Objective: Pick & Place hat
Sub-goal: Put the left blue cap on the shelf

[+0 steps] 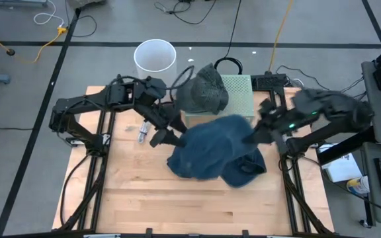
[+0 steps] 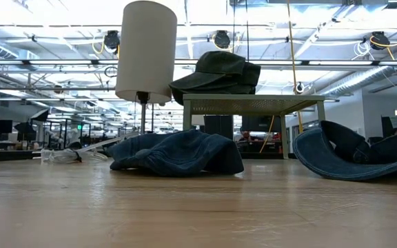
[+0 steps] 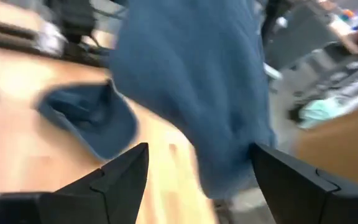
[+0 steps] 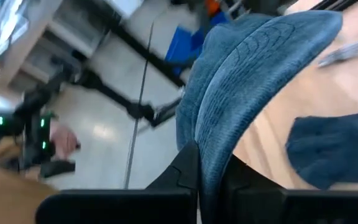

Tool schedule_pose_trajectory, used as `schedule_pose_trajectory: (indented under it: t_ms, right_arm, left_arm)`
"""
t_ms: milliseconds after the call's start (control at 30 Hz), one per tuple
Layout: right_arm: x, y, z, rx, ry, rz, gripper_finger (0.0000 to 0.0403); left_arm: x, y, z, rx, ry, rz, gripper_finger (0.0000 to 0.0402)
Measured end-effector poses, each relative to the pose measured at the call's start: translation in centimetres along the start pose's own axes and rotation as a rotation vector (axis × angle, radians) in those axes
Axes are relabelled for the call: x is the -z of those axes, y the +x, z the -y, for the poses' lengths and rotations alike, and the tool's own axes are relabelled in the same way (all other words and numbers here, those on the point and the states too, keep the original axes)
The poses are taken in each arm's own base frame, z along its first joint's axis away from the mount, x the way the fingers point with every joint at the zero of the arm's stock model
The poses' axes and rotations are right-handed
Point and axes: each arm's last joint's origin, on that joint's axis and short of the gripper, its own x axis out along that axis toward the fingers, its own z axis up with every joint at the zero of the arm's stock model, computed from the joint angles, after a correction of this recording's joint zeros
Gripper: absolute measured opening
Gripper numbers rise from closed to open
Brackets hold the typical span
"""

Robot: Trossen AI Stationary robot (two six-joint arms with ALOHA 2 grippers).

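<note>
A blue denim hat (image 1: pixel 213 149) hangs over the middle of the wooden surface (image 1: pixel 144 198), its brim edge pinched in the closed right claw (image 1: pixel 260 129). The left claw (image 1: pixel 170 139) stands just beside its other edge, fingers spread, gripping nothing. The hat's long axis seems to run from claw to claw, drooping away from the right claw. A second blue hat (image 1: pixel 243 168) lies below it on the surface. To do this step well, the right claw should probably keep a firm pinch and lift clear of it before heading toward the green stand (image 1: pixel 233 89), behind both claws, where a dark hat (image 1: pixel 204 89) already sits.
</note>
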Motion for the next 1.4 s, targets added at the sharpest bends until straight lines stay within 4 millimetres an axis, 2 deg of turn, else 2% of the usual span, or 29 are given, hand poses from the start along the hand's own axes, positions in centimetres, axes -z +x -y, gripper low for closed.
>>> schedule_pose_trajectory:
  t_ms: [267,400,567,733,833,1033,1400]
  right_arm:
    - [0.6,-5.7,0.5,0.079,0.058,0.177,0.0004]
    - [0.6,-7.6,0.8,0.153,0.026,0.297,0.0004]
    - [0.6,-8.7,1.0,0.212,-0.039,0.373,0.0004]
    - [0.2,-8.2,0.7,0.213,-0.128,0.396,0.0004]
    - [-0.4,-7.6,0.2,0.191,-0.194,0.421,0.0004]
    - [-1.4,-6.5,-0.7,0.127,-0.293,0.474,0.0004]
    - [-2.3,-4.5,-0.7,0.171,-0.345,0.494,0.0004]
  left_arm:
    - [-1.3,-3.4,1.8,-0.259,0.176,0.235,0.0267]
    - [-2.2,-4.7,2.7,-0.337,0.131,0.390,0.0256]
    - [-3.0,-5.8,3.2,-0.367,0.007,0.549,0.0246]
    - [-3.7,-6.1,3.4,-0.318,-0.110,0.667,0.0238]
    - [-3.8,-5.8,3.2,-0.316,-0.124,0.670,0.0232]
    - [-3.9,-5.9,3.3,-0.308,-0.124,0.684,0.0220]
    - [-3.9,-5.2,3.8,-0.299,-0.073,0.667,0.0209]
